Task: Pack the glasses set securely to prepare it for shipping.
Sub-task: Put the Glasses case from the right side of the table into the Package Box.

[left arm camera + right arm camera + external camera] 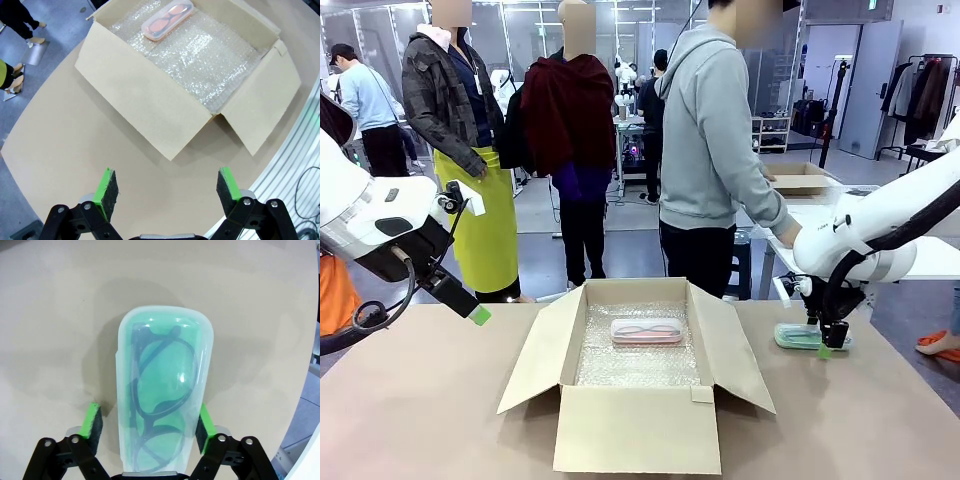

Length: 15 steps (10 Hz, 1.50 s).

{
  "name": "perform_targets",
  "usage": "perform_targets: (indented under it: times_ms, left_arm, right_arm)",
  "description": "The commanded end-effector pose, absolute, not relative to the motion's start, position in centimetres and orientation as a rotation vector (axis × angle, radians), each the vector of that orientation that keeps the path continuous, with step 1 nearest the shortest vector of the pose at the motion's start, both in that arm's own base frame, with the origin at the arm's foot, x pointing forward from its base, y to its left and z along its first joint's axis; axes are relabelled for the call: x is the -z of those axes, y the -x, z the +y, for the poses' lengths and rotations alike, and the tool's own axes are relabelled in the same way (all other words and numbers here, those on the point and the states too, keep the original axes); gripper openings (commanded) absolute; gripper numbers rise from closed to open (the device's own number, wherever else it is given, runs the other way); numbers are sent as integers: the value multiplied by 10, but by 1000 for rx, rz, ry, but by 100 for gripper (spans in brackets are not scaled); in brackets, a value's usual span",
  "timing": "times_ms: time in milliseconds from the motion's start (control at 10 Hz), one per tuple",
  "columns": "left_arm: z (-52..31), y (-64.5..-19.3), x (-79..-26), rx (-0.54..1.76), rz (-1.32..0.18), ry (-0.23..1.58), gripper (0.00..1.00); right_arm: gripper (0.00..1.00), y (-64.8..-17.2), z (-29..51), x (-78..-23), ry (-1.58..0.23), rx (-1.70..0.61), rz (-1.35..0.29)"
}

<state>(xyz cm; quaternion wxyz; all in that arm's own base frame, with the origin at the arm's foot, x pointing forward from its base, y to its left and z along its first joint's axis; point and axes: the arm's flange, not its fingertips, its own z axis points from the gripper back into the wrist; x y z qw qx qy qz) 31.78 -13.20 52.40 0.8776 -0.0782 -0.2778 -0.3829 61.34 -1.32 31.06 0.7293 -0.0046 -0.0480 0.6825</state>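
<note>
A mint green glasses case (808,337) (162,385) with dark glasses inside lies on the brown table, right of the box. My right gripper (825,346) (148,422) reaches down over it, green pads (205,421) on both long sides, not yet shut on it. The pale pink glasses case (647,331) (167,19) lies on bubble wrap (635,368) (210,55) inside the open cardboard box (635,430) (145,110). Above the table to the left of the box hangs my left gripper (477,313) (167,187), open with nothing between its fingers.
The box's four flaps are spread outward at the table's middle. A person in a grey hoodie (710,130) stands beyond the far edge, leaning on a white table with a smaller box (800,182). Other people stand farther back. Bare tabletop lies left and right of the box.
</note>
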Motion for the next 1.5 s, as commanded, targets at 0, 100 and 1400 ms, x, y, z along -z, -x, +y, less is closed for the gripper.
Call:
perform_targets:
  times_ms: [0,100,1400]
  left_arm:
    - [-130,-317,-524,800,-580,170,100]
    - [-130,-317,-524,800,-580,170,100]
    - [-130,-317,-524,800,-580,170,100]
  right_arm:
    - [66,-610,-13,-315,12,-1524,-123]
    - [75,-610,-14,-317,13,-1523,-127]
    - [27,-511,23,-439,7,-1544,-184]
